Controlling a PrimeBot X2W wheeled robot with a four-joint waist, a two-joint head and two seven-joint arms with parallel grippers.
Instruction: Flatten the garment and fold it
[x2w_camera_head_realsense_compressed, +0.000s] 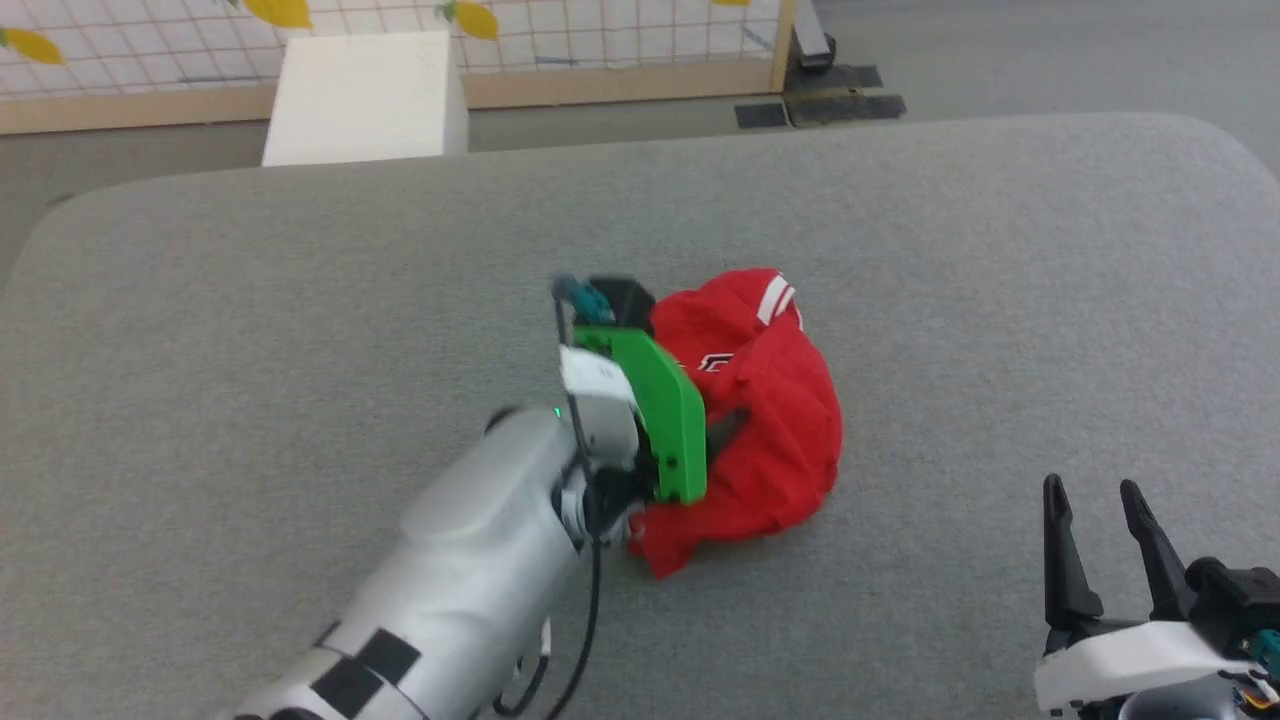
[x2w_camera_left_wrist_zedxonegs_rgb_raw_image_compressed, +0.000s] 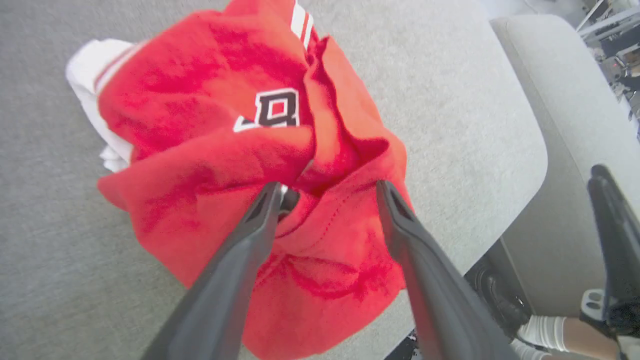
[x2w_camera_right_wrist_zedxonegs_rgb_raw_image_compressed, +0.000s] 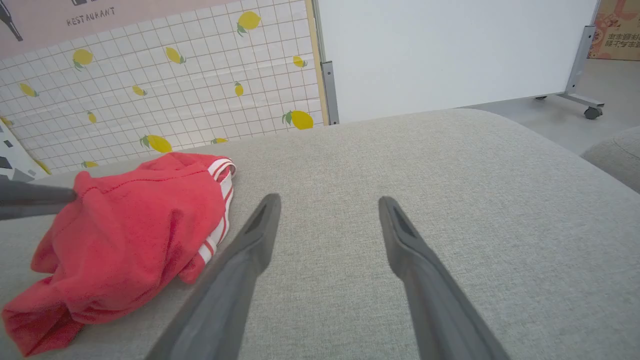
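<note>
Lying crumpled in a heap near the middle of the cushion (x2w_camera_head_realsense_compressed: 900, 230), the shirt (x2w_camera_head_realsense_compressed: 775, 430) is neither flattened nor folded yet. The left end effector (x2w_camera_left_wrist_zedxonegs_rgb_raw_image_compressed: 328, 194), fingers apart, noses into its folds; the right end effector (x2w_camera_head_realsense_compressed: 1100, 530) hangs spread by the cushion's near right edge.

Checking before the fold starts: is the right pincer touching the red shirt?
Apart. The head view shows bare grey cushion between the right pincer and the garment.
</note>
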